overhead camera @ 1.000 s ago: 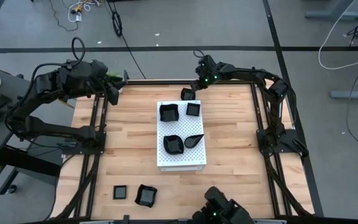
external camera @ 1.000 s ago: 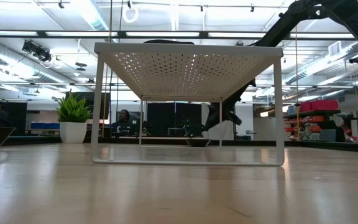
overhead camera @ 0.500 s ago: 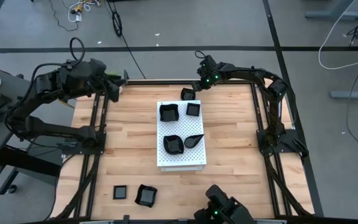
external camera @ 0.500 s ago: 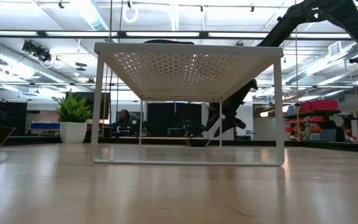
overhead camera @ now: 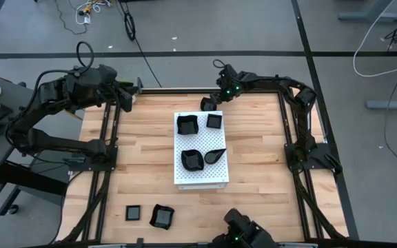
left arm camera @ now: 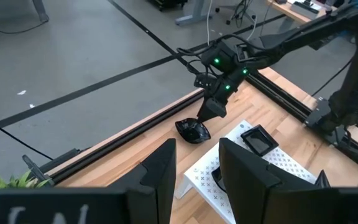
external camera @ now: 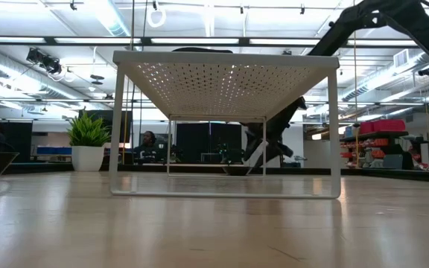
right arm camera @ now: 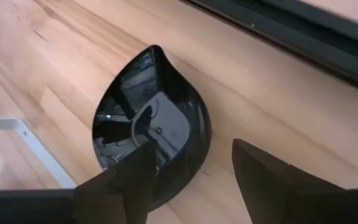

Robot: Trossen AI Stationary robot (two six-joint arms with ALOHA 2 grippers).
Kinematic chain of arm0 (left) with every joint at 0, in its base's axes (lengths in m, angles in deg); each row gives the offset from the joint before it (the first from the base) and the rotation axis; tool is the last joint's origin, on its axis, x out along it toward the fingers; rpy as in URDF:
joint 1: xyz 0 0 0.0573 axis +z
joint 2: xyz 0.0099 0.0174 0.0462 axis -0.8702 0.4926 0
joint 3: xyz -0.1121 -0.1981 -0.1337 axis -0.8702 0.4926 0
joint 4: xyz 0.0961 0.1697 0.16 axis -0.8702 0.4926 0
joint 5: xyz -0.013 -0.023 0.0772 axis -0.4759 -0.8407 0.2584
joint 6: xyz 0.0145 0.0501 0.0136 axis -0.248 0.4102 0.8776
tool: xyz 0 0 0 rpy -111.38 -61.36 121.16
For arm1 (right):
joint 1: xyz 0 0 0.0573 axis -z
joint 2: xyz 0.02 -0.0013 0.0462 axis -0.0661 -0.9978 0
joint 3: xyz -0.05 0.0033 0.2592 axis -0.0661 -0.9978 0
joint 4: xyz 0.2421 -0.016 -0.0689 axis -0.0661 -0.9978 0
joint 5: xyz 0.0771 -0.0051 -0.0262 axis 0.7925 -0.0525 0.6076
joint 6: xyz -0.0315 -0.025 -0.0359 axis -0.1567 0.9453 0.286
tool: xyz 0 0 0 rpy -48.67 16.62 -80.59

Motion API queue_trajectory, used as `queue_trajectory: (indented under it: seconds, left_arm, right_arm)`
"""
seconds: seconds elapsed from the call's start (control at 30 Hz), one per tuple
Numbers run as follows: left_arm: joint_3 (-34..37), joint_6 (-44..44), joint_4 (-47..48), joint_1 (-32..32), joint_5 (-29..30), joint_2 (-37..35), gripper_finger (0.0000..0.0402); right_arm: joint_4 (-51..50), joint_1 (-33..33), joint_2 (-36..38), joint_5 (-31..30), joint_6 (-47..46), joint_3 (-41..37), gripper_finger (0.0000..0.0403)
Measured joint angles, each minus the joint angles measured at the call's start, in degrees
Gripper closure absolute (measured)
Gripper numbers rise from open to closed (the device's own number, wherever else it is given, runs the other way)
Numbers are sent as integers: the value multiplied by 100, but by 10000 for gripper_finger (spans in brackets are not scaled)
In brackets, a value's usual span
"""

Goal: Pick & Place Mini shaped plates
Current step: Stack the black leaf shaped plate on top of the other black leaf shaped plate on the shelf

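Observation:
A glossy black teardrop plate lies flat on the wood by the table's far edge, beyond the white perforated board. My right gripper hangs open just above it, slanting down; one finger stands over the hollow, the other outside the round rim. Several more black plates sit on the board, among them a wavy one and a square one. Two more lie near the front left. My left gripper waits open and raised over the far left corner. My right gripper comes at the teardrop plate's round end slanting down from the table's far right. One finger is over the hollow and the other outside the rim. I cannot tell whether either one touches the plate.
The white board stands on thin legs in the table's middle, close to the teardrop plate. A dark frame rail runs along the far edge just behind the plate. A potted plant stands at the table's far left corner, and a person sits in the room beyond.
My right gripper has opened from shut, staying over the teardrop plate by the far edge. The plate has kept its place on the wood.

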Motion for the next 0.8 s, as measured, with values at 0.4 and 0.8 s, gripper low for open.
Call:
queue_trajectory:
  seconds: [0.4, 0.8]
  left_arm:
    - [0, -2, -3, 0, 17, 0, 275]
    - [0, 5, -212, 0, 20, 0, 275]
  right_arm:
    - [-36, -317, 0, -718, 105, 0, 214]
    - [-69, -323, -20, -740, 95, 0, 244]
